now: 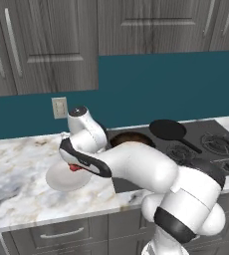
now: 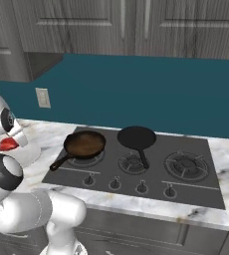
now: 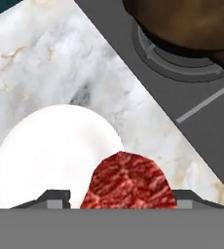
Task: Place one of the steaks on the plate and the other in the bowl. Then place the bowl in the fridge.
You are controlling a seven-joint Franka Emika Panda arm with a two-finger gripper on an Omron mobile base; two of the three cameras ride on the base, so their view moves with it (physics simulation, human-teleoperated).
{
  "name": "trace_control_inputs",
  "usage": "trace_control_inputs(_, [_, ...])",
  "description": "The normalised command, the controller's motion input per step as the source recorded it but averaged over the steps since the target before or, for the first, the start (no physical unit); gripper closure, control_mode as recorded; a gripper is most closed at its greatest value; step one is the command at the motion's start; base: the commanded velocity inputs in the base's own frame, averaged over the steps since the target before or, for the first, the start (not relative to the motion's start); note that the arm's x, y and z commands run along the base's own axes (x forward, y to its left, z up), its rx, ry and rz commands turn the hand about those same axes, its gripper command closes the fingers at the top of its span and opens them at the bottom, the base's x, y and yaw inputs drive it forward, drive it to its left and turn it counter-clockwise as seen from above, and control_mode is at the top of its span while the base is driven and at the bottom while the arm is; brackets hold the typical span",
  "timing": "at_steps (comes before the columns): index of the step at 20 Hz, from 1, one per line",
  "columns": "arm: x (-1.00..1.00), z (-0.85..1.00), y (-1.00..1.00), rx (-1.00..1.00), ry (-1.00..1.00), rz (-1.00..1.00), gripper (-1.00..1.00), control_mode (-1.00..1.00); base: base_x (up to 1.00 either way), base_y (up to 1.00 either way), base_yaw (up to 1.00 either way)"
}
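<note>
Going L to R in the hand view: the round, shallow white plate (image 3: 55, 151) lies below and left of the gripper (image 3: 127, 197), on the grey-veined marble counter (image 3: 50, 58). Next, dead centre betw. the two dark finger tips, sits the flat slab of raw red steak (image 3: 127, 182), pinkish streaks across it. Jaws stand fairly wide, one tip each side of the meat, so my read is they're gripping it across its width. The steak's long axis can't be told, since its lower part is cut off. Further R and beyond the gripper: the dark grey cooktop (image 3: 182, 97) edge and the brown round skillet (image 3: 182, 19) on its burner.

Key relation: the steak overlaps only the plate's right rim, so the plate centre lies left of the gripper; judged, the drop needs a small shift that way before release.

Left base view: the plate (image 1: 61, 178) is under the hand, a bit of red steak (image 1: 74, 168) peeking below the wrist. Right base view: the steak (image 2: 8, 144) hangs above the plate (image 2: 29, 153) near the wall outlet (image 2: 43, 97). Single arm, so no nearer-hand choice.
</note>
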Motion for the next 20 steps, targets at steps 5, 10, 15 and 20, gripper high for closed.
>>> trace_control_inputs(5, [0.54, -0.31, 0.46, -0.11, 0.07, 0.14, 1.0, -1.0, 0.0, 0.0, 0.0])
trace_control_inputs(10, [0.01, -0.43, 0.4, -0.03, 0.12, 0.11, 1.0, -1.0, 0.0, 0.0, 0.0])
trace_control_inputs(15, [0.0, -0.65, 0.0, 0.0, 0.05, 0.0, 1.0, -1.0, 0.0, 0.0, 0.0])
trace_control_inputs(20, [0.0, -0.48, 0.0, 0.0, 0.01, 0.0, 1.0, -1.0, 0.0, 0.0, 0.0])
